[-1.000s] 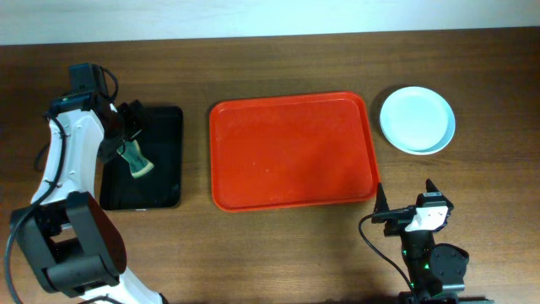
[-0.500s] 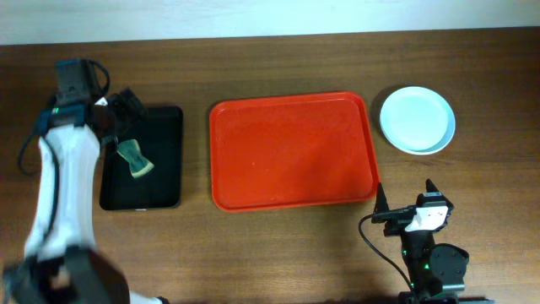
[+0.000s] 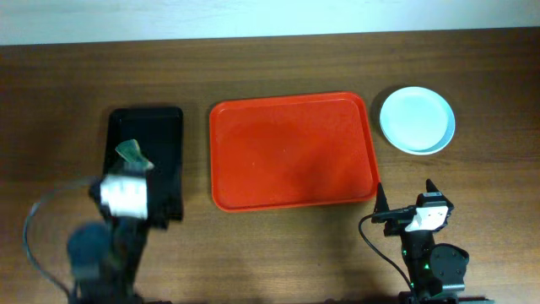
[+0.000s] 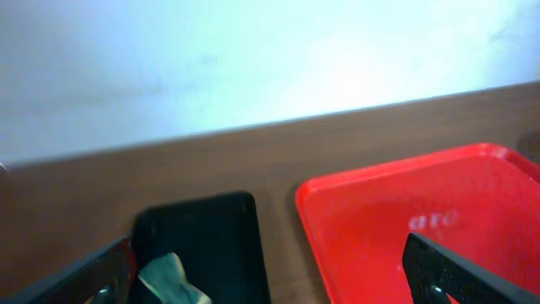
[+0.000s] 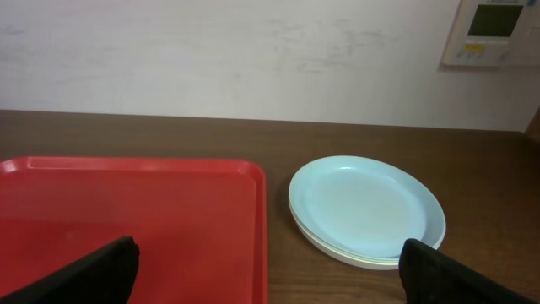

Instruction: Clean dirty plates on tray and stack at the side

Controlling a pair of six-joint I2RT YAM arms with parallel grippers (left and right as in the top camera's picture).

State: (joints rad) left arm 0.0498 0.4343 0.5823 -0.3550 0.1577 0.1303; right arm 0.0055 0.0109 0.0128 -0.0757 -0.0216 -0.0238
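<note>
The red tray (image 3: 291,152) lies mid-table with nothing on it; it also shows in the left wrist view (image 4: 405,228) and the right wrist view (image 5: 126,219). The plates (image 3: 417,120) sit stacked on the table right of the tray, pale blue on top, no smear visible; the stack shows in the right wrist view (image 5: 367,207). My left gripper (image 4: 270,291) is open and empty, high at the near left, facing the black tray. My right gripper (image 3: 405,198) is open and empty near the front edge, just off the tray's near right corner.
A narrow black tray (image 3: 160,135) lies left of the red tray and holds a crumpled green, teal-stained cloth (image 3: 133,154), also seen in the left wrist view (image 4: 173,279). A white wall stands behind the table.
My left arm has risen away from the cloth on the black tray and is pulling back toward the near edge. The right arm has not moved.
</note>
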